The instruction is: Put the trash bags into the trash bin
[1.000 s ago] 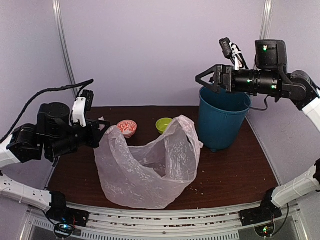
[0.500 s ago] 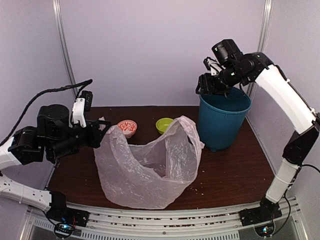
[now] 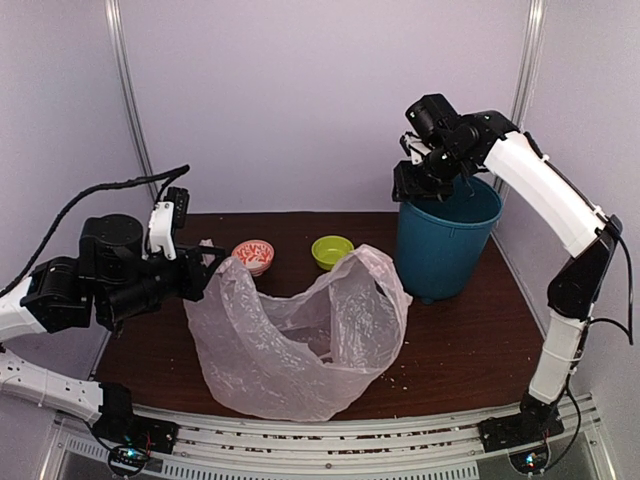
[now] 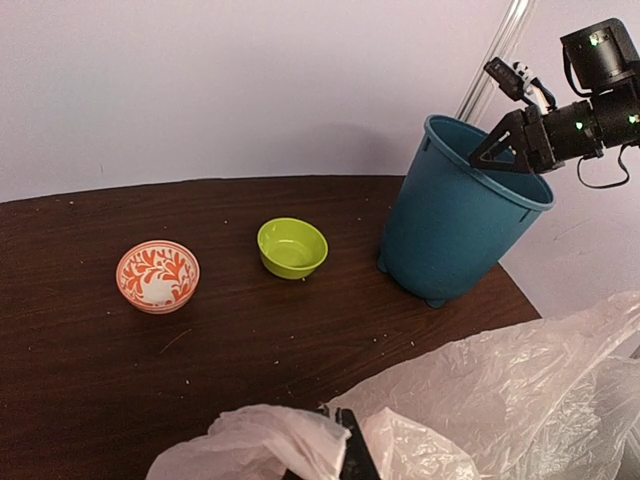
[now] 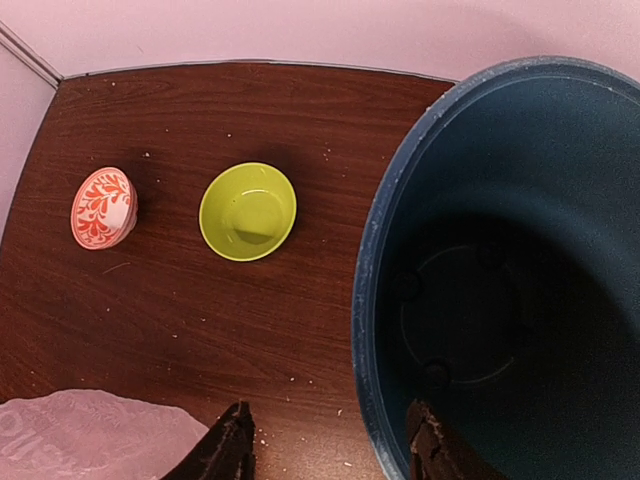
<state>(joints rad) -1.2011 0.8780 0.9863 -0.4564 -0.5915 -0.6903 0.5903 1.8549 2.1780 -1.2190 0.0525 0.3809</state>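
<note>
The left hand (image 3: 208,268) was clenched on the upper left edge of the trash bag (image 3: 300,345), holding that edge raised above the surface (image 3: 470,340). The bag was thin, crinkled, translucent pale-pink film. It sagged open with its mouth upward and its long axis ran left to right, so it was wider than the bin. Its lower part rested on the dark wood-grain surface near the front edge.

Behind the bag stood a small orange-patterned bowl (image 3: 253,254) and, to its right, a glossy lime-green bowl (image 3: 332,250). Both were apart from the bag.

The trash bin (image 3: 445,245) was a teal-blue round plastic bucket tapering to its base. It stood upright just beside the bag's right edge and was empty inside.

The right hand (image 5: 335,450) hung at the bin's left rim. It was released: one finger (image 5: 232,445) was outside the wall, the other inside, and neither visibly pressed on it.

The bag therefore lay left of and below the bin's mouth. The left hand was the one gripping the bag, and the right hand was nearer the bin.
</note>
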